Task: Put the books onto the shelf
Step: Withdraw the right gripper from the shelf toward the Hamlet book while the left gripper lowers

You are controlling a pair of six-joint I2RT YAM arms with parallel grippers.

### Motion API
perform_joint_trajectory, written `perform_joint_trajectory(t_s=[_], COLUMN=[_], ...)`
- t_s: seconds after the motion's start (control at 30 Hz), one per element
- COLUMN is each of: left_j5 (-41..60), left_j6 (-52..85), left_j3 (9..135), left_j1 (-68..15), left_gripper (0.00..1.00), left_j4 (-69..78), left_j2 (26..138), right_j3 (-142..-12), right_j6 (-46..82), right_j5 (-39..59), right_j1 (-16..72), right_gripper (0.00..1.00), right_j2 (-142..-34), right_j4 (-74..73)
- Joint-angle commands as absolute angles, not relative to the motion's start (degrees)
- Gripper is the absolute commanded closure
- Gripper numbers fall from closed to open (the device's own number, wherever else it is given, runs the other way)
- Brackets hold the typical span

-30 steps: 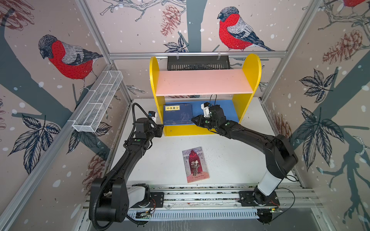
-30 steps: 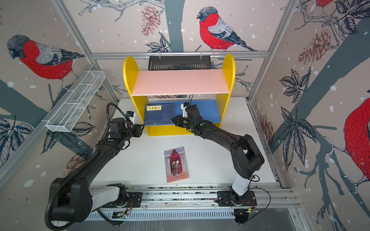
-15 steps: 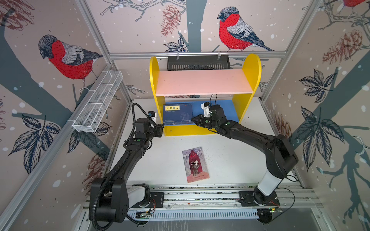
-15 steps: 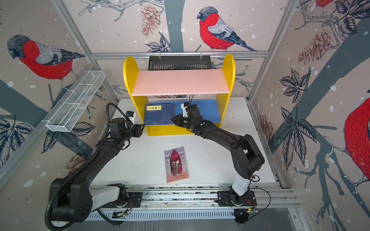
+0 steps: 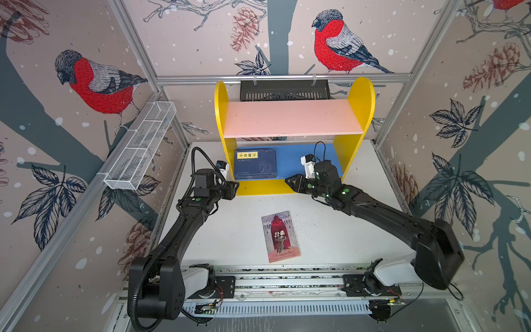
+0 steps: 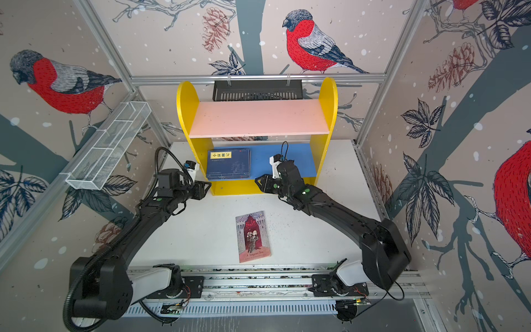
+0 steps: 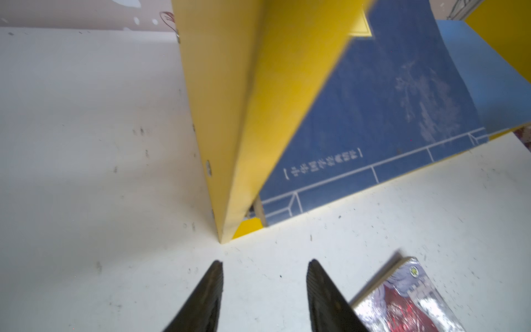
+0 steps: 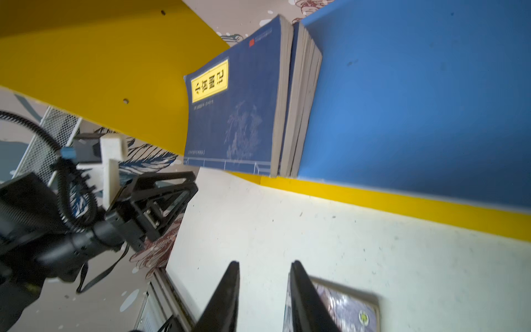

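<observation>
My left gripper [image 5: 235, 188] hovered well above the white table [image 5: 230, 235] by the front left corner of the shelf [image 5: 357, 97]. Its fingers [image 7: 211, 290] were parted, with nothing between them. My right gripper [image 5: 288, 181] hung just in front of the shelf's yellow base strip, its fingers [image 8: 227, 290] a narrower gap apart and likewise holding nothing. The navy books [image 5: 255, 168] lay stacked flat on the blue lower board [image 5: 290, 161], close against the left side panel, under the pink upper board [image 5: 290, 117]. The top cover showed its yellow title label [image 5: 247, 155]. The Hamlet book [image 5: 280, 237] lay face up on the table, well apart from the shelf, between my two arms.
</observation>
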State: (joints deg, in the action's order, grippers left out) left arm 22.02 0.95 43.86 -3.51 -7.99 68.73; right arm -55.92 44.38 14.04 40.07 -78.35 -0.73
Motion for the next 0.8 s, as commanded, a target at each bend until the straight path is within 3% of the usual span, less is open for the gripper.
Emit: perform_joint_trajectory(t_s=[0.0,0.17,0.33,0.47,0.53,0.77], left_j5=[29.0,34.1,45.8,50.0,52.9,56.8], left_j6=[-0.8,-0.5,3.2,8.9,13.9,30.0], left_j3=[43.9,45.3,44.2,40.8,39.0,31.4], left_j1=[-3.1,-2.8,-2.7,-2.8,-2.8,-2.9], left_gripper=[0.50,0.50,0.49,0.42,0.35,0.30], left_j4=[-12.5,-17.1,-19.2,-15.3,-12.2,-6.4], left_j2=[68.8,68.7,67.6,64.2,63.6,65.2], right_j3=[-51.2,-42.7,-33.9,-30.9,-28.8,-27.5], right_j6=[43.6,47.0,52.4,54.7,55.7,55.5], right_j5=[11.5,10.8,9.7,9.5,11.0,14.1], right_j1=[41.4,44.9,47.2,47.7,47.7,47.1], right_gripper=[0.64,0.61,0.54,0.50,0.45,0.43], right_j2=[-72.6,-64.1,-57.2,-53.4,-52.2,-56.4], right_j4=[2.9,5.2,7.1,9.9,8.3,7.4])
